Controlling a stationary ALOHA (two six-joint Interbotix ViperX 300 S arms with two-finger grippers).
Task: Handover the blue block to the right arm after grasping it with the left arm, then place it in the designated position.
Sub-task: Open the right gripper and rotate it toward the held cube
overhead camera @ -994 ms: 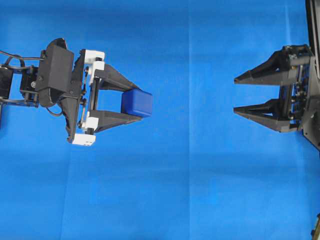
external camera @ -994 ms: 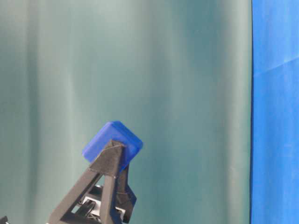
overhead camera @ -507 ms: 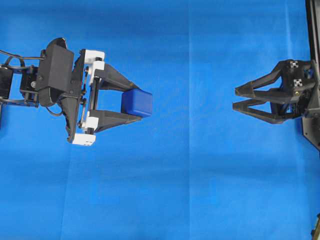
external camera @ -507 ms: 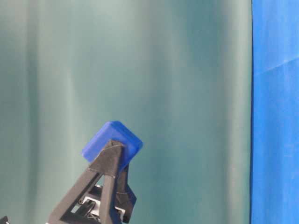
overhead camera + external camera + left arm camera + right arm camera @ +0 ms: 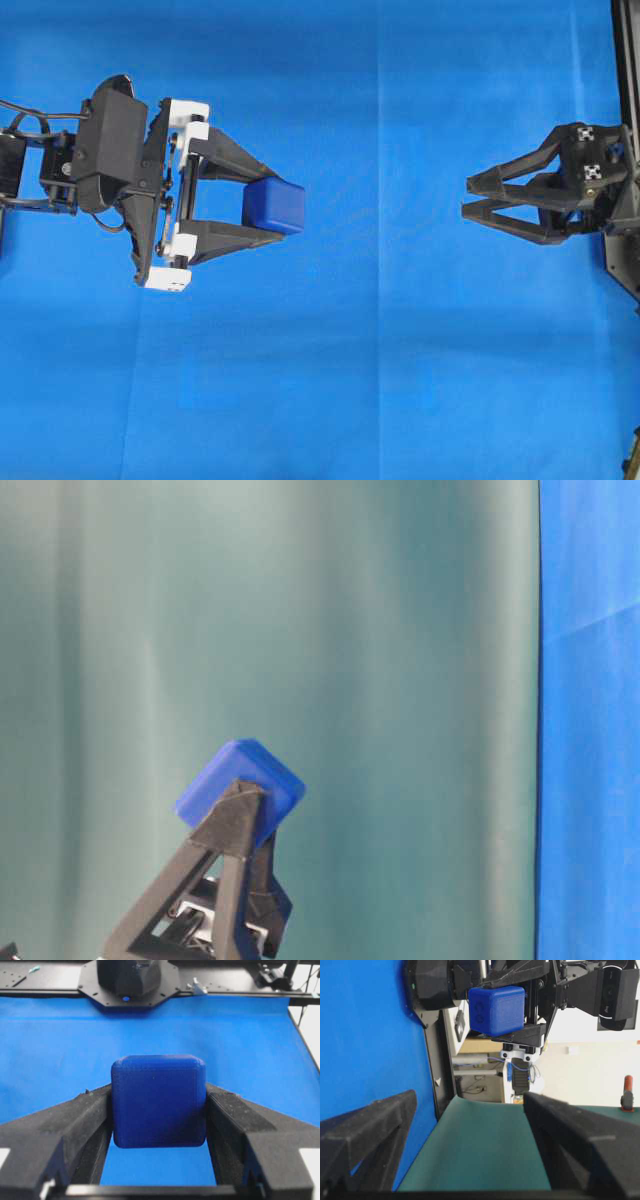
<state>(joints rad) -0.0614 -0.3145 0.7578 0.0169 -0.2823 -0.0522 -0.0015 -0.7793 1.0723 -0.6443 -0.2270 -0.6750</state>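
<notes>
The blue block (image 5: 273,206) looks like a small rigid plastic cube with rounded edges and a faintly textured skin; I judge it light and stiff, not fragile, though its smooth flat faces could slide if pinched near a corner. It hangs above the blue cloth (image 5: 400,380), left of the middle, well apart from the cloth's edges. The left gripper (image 5: 262,208) clamps it by two opposite faces near the fingertips, so roughly half the cube sticks out past them; in the left wrist view the block (image 5: 158,1100) sits squarely between the two black fingers (image 5: 75,1125), touching both. The free faces are the ones to take, I think: the top and bottom, or the protruding front part, gripped flat across the faces and crosswise to the left fingers. The right gripper (image 5: 468,197) stands near the right edge with its jaws spread wide and nothing between them, rolled partly onto its side, pointing at the block and well apart from it.
</notes>
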